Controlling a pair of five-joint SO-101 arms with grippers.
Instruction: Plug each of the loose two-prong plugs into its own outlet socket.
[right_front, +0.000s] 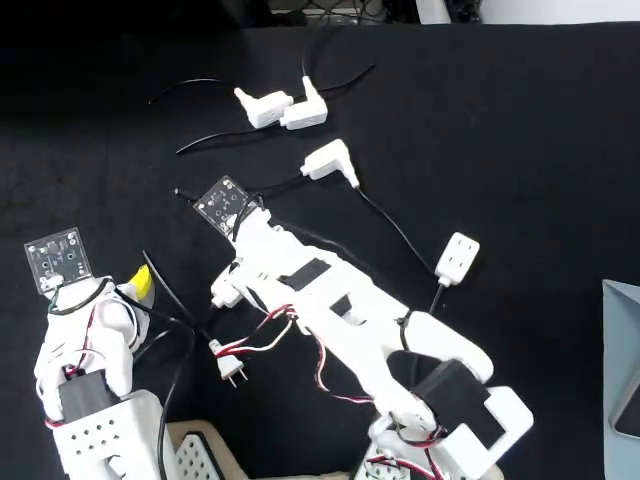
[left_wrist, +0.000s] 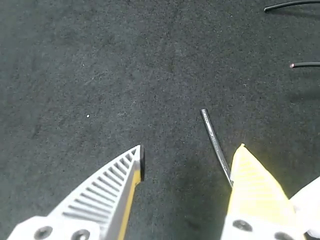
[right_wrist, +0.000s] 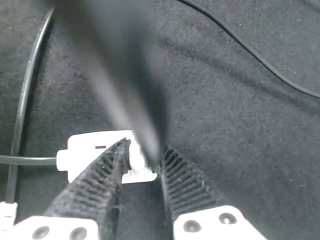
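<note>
Plug (right_wrist: 85, 152) sits clamped in right hand (right_wrist: 145, 151), open black mat (right_wrist: 240, 100) around.

Black felt cloth (right_front: 540, 130), matte, covers nearly everything. Pale strip (right_front: 560, 10) at 1 o'clock; grey panel (right_front: 622, 340) at 4 o'clock edge.

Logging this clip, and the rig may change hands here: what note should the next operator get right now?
Left tool: open over the black cloth, with a loose cable end beside its yellow finger.
Right tool: closed around a white plug.
Things: the outlet socket lies free at the right, with a cable running toward an angled plug. Two white pieces touch at the back; I cannot tell if they are mated. A small two-prong plug lies loose between the arms.
Done: the angled plug is seated in an outlet.
Left: seat every loose plug.
</note>
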